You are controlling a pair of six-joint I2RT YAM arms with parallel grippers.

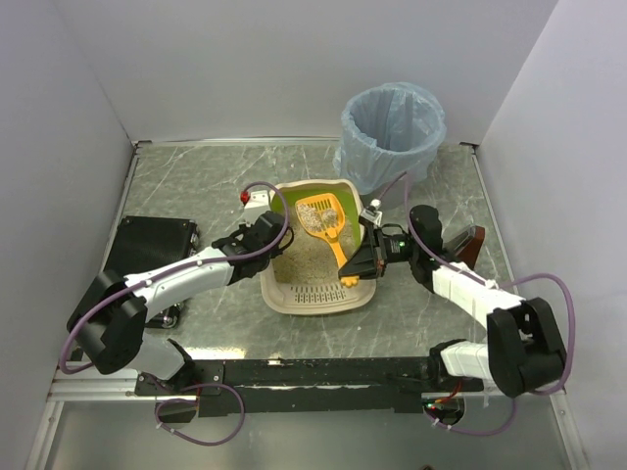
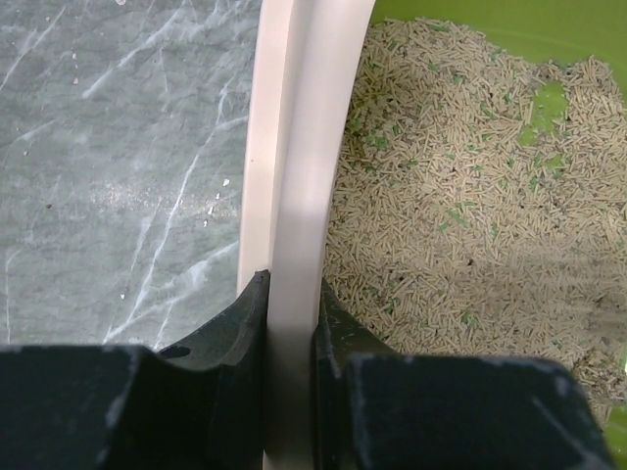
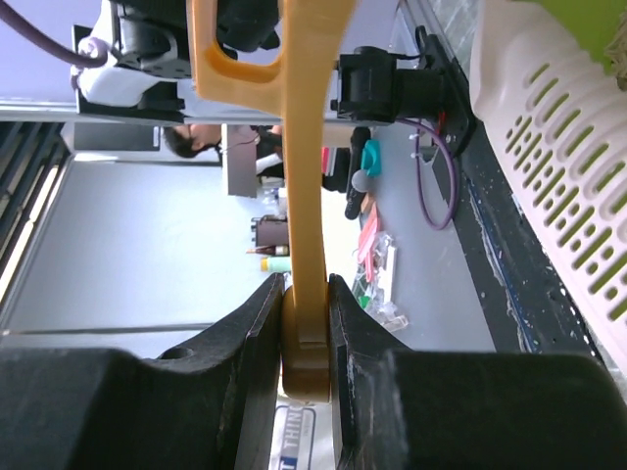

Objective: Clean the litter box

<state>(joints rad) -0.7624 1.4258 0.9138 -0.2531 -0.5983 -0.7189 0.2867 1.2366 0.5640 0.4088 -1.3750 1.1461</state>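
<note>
The litter box (image 1: pixel 282 297) sits mid-table, cream-rimmed, with a lime-green inner wall and beige litter (image 1: pixel 304 257). My left gripper (image 1: pixel 266 235) is shut on its left rim; in the left wrist view the cream rim (image 2: pixel 304 147) runs between the gripper's (image 2: pixel 292 286) black fingers, with litter (image 2: pixel 460 206) to the right. An orange slotted scoop (image 1: pixel 321 217) lies tilted over the box with litter in its head. My right gripper (image 1: pixel 359 268) is shut on its handle; the right wrist view shows the handle (image 3: pixel 306 147) clamped in the gripper (image 3: pixel 306 286), beside the slotted lip (image 3: pixel 568 157).
A grey round bin with a light-blue bag (image 1: pixel 392 127) stands behind the box at the back right. A black flat object (image 1: pixel 152 245) lies at the left and a brown object (image 1: pixel 470 245) at the right.
</note>
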